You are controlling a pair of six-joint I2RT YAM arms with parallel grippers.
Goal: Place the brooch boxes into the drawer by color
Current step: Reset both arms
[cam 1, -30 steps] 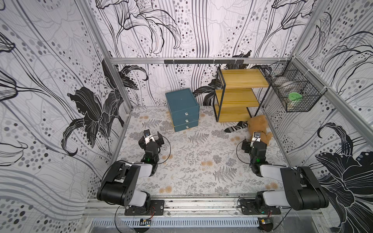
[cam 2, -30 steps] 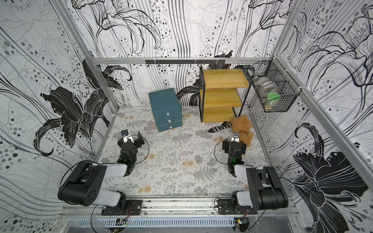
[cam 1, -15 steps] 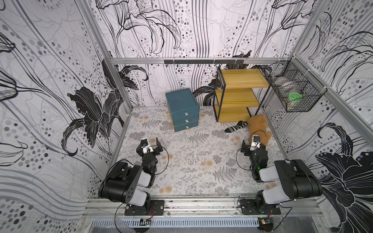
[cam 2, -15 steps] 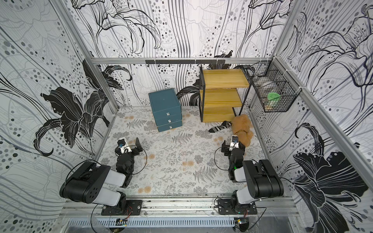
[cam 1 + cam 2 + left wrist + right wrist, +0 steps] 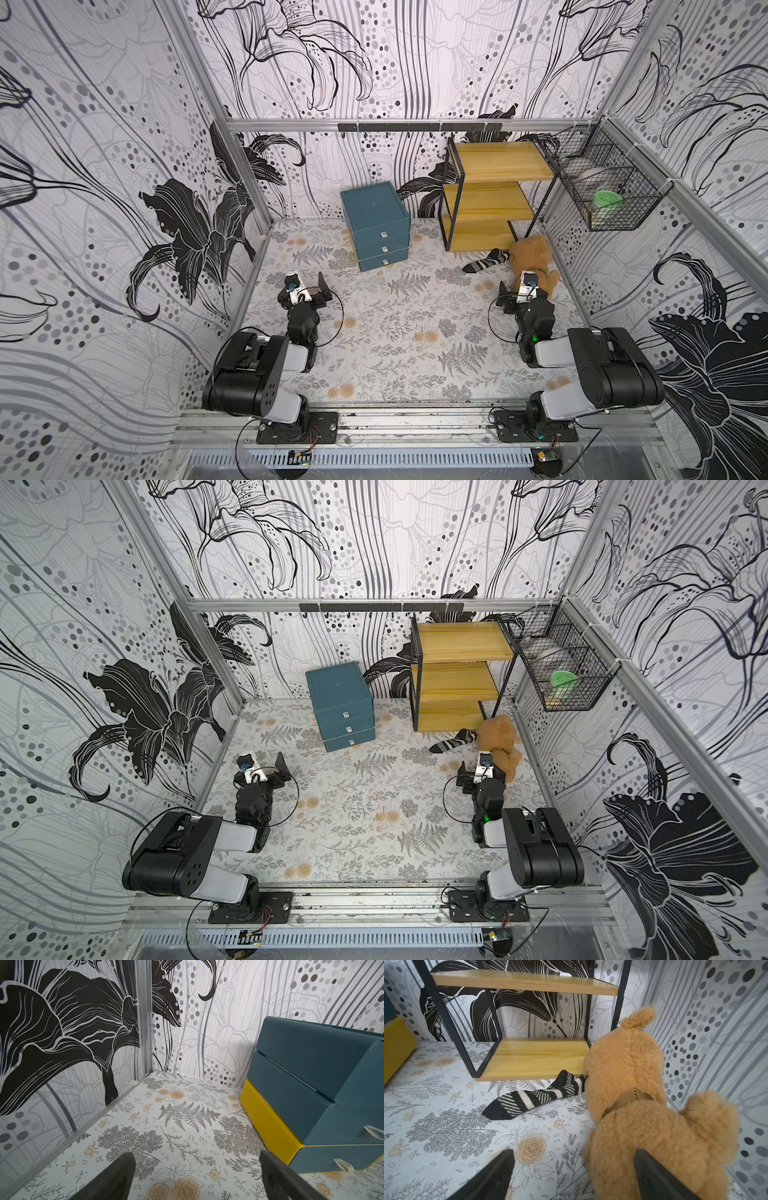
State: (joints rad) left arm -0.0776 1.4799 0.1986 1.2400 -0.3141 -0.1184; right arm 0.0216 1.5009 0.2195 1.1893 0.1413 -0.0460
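While both jaws gape empty, teal chest [image 5: 372, 203] shows three stacked drawers [image 5: 374, 249], silver pulls [image 5: 385, 235].

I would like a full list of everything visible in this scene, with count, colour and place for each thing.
teal-blue boxy chest of three stacked drawers: one, teal-blue, back middle of the table.
yellow wooden shelf rack with black metal frame: one, yellow and black, back right, beside the chest.
black wire basket: one, black, on the right wall.
green round thing: one, green, inside the basket.
black-and-white striped sock: one, in front of the rack.
tan plush toy: one, tan, beside the sock.
black hook rail: one, back wall.
brooch boxes: none in view.
left gripper: open, empty, near the chest.
right gripper: open, empty, by the plush toy.
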